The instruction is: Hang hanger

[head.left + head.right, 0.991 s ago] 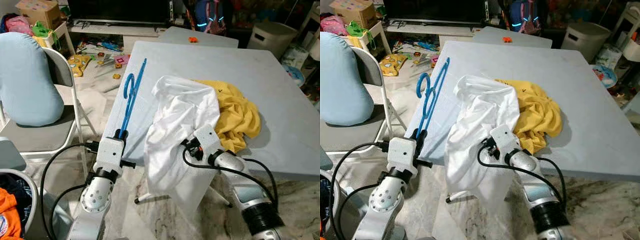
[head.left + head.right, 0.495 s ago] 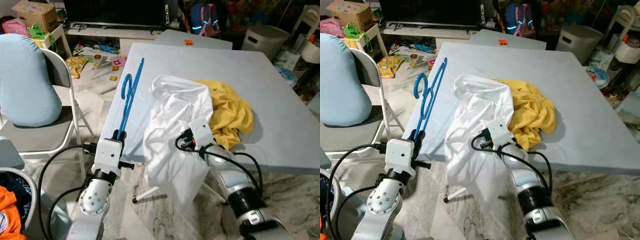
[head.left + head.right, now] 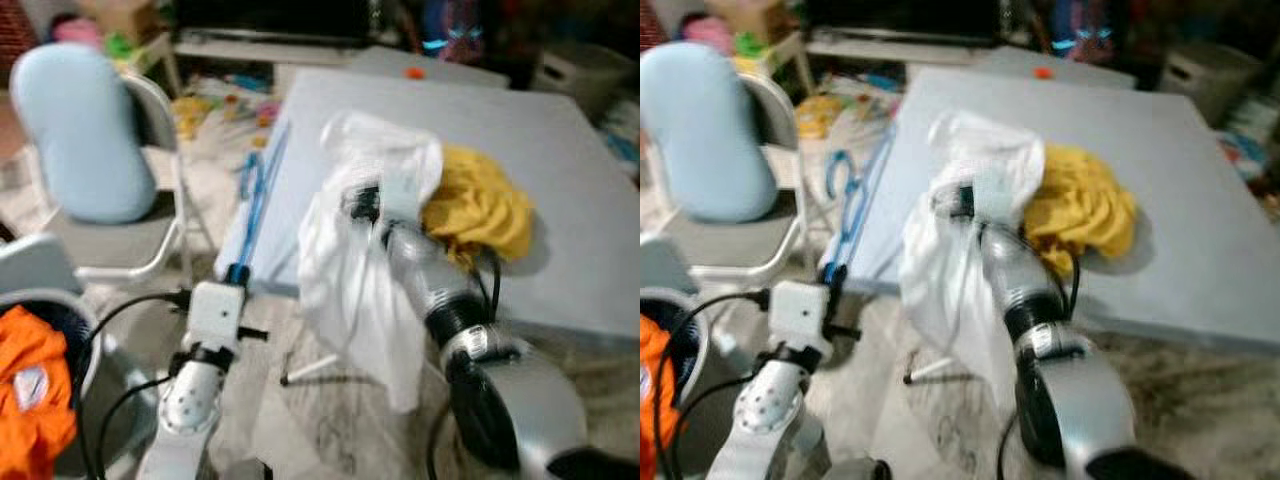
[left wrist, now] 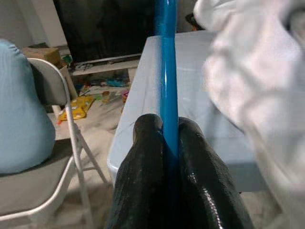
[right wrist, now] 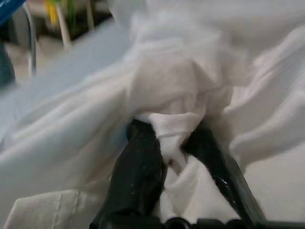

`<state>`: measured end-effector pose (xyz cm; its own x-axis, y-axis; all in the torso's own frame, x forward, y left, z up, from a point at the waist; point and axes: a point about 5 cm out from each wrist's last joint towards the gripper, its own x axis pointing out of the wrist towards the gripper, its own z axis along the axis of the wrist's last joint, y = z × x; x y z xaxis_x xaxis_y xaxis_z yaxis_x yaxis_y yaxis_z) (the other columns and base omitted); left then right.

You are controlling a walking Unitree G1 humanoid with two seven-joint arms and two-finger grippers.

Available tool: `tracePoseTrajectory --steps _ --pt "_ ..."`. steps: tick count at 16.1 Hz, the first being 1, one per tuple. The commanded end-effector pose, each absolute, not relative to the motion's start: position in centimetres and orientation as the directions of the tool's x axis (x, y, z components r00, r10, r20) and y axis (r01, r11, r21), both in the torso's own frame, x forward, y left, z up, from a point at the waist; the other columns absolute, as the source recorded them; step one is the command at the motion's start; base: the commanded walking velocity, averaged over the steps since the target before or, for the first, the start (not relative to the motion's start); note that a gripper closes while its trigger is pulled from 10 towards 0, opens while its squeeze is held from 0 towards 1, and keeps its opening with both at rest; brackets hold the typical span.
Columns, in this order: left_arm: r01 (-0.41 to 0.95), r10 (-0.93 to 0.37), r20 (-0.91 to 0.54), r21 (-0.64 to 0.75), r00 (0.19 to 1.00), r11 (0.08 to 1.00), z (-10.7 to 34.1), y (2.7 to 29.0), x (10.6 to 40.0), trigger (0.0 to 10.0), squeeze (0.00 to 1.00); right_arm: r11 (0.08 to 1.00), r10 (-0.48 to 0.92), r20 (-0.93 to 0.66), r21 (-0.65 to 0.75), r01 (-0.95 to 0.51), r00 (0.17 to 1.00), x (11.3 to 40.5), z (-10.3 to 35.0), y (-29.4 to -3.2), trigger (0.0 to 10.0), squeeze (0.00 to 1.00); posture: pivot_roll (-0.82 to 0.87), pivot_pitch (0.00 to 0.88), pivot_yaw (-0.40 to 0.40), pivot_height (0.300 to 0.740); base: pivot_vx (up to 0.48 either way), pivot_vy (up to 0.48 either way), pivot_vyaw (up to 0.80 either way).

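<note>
One blue hanger (image 3: 258, 195), thin and long, is lying along the grey table (image 3: 560, 180) edge, left gripper (image 4: 167, 138) pinching its end. One white garment (image 3: 360, 270) is bunching between the right gripper (image 5: 177, 143) fingers. One yellow garment (image 3: 480, 205) is lying just beside.

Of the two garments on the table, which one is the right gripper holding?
The white shirt: the right gripper is shut on a fold of it, and it hangs over the table edge. The yellow shirt lies bunched beside it, ungripped.

The right end effector (image 5: 176, 157) has lifted the white garment (image 3: 360, 250) higher.
</note>
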<state>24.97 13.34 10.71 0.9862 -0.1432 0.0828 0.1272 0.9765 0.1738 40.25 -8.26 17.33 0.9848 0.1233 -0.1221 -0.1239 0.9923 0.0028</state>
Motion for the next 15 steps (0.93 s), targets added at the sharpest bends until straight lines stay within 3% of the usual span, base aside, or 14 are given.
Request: tracePoseTrajectory --steps 1,2,3,6,9,11,12,13,14,15 --pt "0.13 -0.149 0.106 0.172 0.983 0.977 11.3 13.4 25.1 10.0 0.0 0.997 0.064 -0.009 0.051 -0.064 0.998 41.1 20.4 -8.9 0.0 0.0 0.17 0.059 -0.073 0.74 0.0 0.0 0.0" --pt "0.13 -0.149 0.107 0.17 0.983 0.977 11.4 13.4 25.1 10.0 0.0 0.995 0.026 0.061 0.092 -0.031 0.998 41.6 22.7 -9.2 0.0 0.0 0.17 0.059 -0.073 0.74 0.0 0.0 0.0" --pt "0.133 -0.152 0.103 0.168 0.983 0.977 11.3 13.2 25.1 10.0 0.0 0.982 -0.088 0.232 0.184 0.045 0.969 42.3 28.4 -10.5 0.0 0.0 0.17 0.057 -0.071 0.74 0.0 0.0 0.0" --pt "0.139 -0.157 0.101 0.168 0.982 0.976 11.3 13.0 25.0 10.0 0.0 0.964 -0.18 0.378 0.251 0.086 0.908 42.1 33.9 -11.7 0.0 0.0 0.19 0.055 -0.082 0.74 0.0 0.0 0.0" --pt "0.104 -0.124 0.106 0.176 0.987 0.979 11.3 13.5 24.8 10.0 0.0 0.955 -0.276 0.441 0.227 0.192 0.854 41.7 35.7 -12.3 0.0 0.0 0.21 0.057 -0.093 0.74 0.0 0.0 0.0" --pt "0.094 -0.114 0.106 0.179 0.988 0.979 11.3 13.6 24.7 10.0 0.0 0.951 -0.297 0.388 0.197 0.237 0.872 42.0 33.6 -12.1 0.0 0.0 0.22 0.059 -0.094 0.74 0.0 0.0 0.0" --pt "0.096 -0.116 0.105 0.178 0.988 0.979 11.3 13.5 24.7 10.0 0.0 0.97 -0.237 0.347 0.13 0.203 0.908 42.1 31.4 -11.0 2.1 0.0 0.22 0.059 -0.093 0.74 0.0 0.0 0.0" --pt "0.1 -0.12 0.103 0.178 0.987 0.979 11.2 13.4 24.7 10.0 0.0 0.998 -0.019 0.221 -0.061 0.033 0.975 42.2 27.1 -8.4 10.0 0.0 0.21 0.06 -0.087 0.74 0.0 0.0 0.0" --pt "0.103 -0.123 0.102 0.177 0.987 0.979 11.2 13.3 24.7 10.0 0.0 0.99 0.092 0.133 -0.116 -0.076 0.987 42.0 24.7 -7.3 10.0 0.0 0.2 0.06 -0.087 0.74 0.0 0.0 0.0" --pt "0.108 -0.127 0.1 0.177 0.987 0.978 11.2 13.2 24.8 10.0 0.0 0.983 0.165 0.072 -0.095 -0.158 0.984 41.5 22.4 -6.8 10.0 1.0 0.19 0.061 -0.083 0.74 0.0 0.0 0.0"
